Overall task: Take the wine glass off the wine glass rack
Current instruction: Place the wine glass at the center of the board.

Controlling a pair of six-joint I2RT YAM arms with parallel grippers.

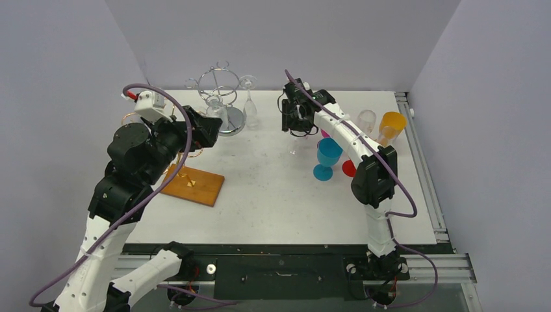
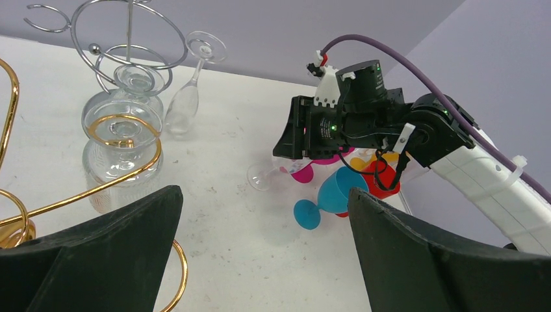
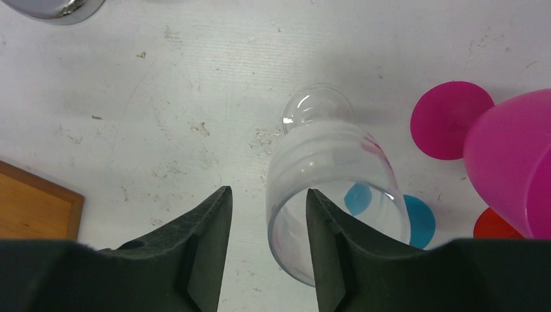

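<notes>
A clear wine glass [image 3: 328, 162] is being seen off the wine glass rack [image 1: 232, 120], its foot on the table [image 1: 273, 201] well to the right of the rack and just beside the coloured cups. Down through its mouth only the table and part of a blue foot are showing.

The fingers of the right hand [image 3: 268, 195] are being kept apart, closed on nothing. That hand is being held directly over the glass: the near left edge of the rim is showing in the gap between the fingers, and the rest of the bowl is lying behind the right finger. Whether that finger is touching the glass cannot be told.

A hanging glass [image 2: 122, 153] is being carried foot-up in a ring of the rack, and a flute [image 2: 184, 107] is slanting beside it, foot uppermost. Nothing can be made out inside either.

A blue goblet [image 1: 328, 153] is standing just right of the wine glass, with a pink goblet [image 3: 513, 156] and a red foot [image 3: 497, 224] close by. Farther right, an orange cup [image 1: 392, 123] and a clear tumbler [image 1: 367, 120] are standing side by side.

The left hand [image 2: 263, 194] is being held wide open high in front of the rack, by a gold wire stand [image 2: 159, 146] on a wooden board [image 1: 195, 184].
</notes>
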